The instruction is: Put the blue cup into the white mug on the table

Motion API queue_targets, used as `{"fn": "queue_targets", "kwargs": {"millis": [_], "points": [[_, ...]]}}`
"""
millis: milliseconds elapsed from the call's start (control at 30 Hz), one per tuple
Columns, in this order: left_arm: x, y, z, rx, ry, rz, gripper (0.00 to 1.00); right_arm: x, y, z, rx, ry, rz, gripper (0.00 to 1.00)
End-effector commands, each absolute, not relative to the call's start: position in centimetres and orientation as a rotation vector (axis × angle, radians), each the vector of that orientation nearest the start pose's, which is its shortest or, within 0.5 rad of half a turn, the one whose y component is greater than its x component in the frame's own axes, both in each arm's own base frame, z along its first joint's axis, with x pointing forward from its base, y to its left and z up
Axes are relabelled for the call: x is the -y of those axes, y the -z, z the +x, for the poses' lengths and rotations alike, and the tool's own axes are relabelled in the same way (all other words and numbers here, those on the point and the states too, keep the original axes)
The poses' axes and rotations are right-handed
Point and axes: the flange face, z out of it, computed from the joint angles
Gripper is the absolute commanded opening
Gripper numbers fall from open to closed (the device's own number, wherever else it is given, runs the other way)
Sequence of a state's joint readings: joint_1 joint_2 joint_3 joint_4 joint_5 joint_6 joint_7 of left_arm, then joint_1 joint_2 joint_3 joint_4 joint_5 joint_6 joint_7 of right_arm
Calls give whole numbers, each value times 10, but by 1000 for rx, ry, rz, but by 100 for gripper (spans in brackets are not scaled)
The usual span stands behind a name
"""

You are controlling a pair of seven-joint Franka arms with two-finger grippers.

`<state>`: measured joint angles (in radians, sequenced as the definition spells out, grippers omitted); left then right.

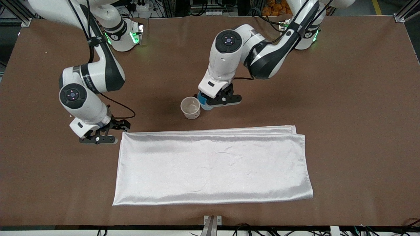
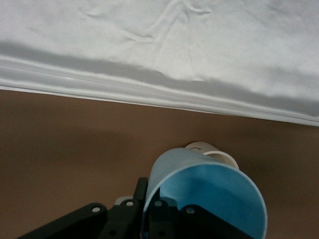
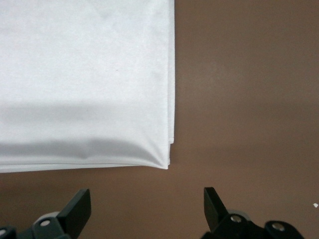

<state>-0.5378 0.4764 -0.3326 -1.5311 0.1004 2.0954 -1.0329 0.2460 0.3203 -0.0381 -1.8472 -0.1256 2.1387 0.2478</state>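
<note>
- Front view: the left end effector (image 1: 219, 99) grips the small bright blue cup (image 1: 204, 102), mostly hidden, beside the white cylindrical mug (image 1: 190, 107) on the brown desk (image 1: 344, 98).
- The right end effector (image 3: 147, 209) moves, open, beside the shiny white cloth (image 3: 84, 79).

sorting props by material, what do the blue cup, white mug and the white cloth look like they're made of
Blue cup: likely plastic, with a thin wall and an even matte colour. White mug: perhaps ceramic or paper, matte off-white inside; can't tell which. White cloth: satin-like fabric, glossy sheen, soft creases, folded layers at its edge.
</note>
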Motion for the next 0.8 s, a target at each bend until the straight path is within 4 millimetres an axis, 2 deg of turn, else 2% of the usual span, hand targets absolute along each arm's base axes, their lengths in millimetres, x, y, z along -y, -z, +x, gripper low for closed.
{"fn": "queue_targets", "kwargs": {"millis": [0,267,333,400,467,567,767], "points": [[535,-386,477,279,117,-3251,0,-108,-352,625,100,-51,-3242,100],[564,-341,460,310,135,-3257,0,-106,-356,620,86,-101,-3212,100],[571,-337,453,291,146,-3258,0,-98,-358,618,80,-112,-3162,100],[574,-335,450,290,155,-3254,0,-80,-358,614,108,-116,-3113,100],[578,-327,446,286,152,-3247,0,-63,-360,608,141,-115,-3060,100],[588,-319,437,278,159,-3241,0,-48,-363,595,189,-119,-3000,100],[597,-304,425,260,170,-3215,0,-43,-365,561,208,-132,-2993,100]]}}
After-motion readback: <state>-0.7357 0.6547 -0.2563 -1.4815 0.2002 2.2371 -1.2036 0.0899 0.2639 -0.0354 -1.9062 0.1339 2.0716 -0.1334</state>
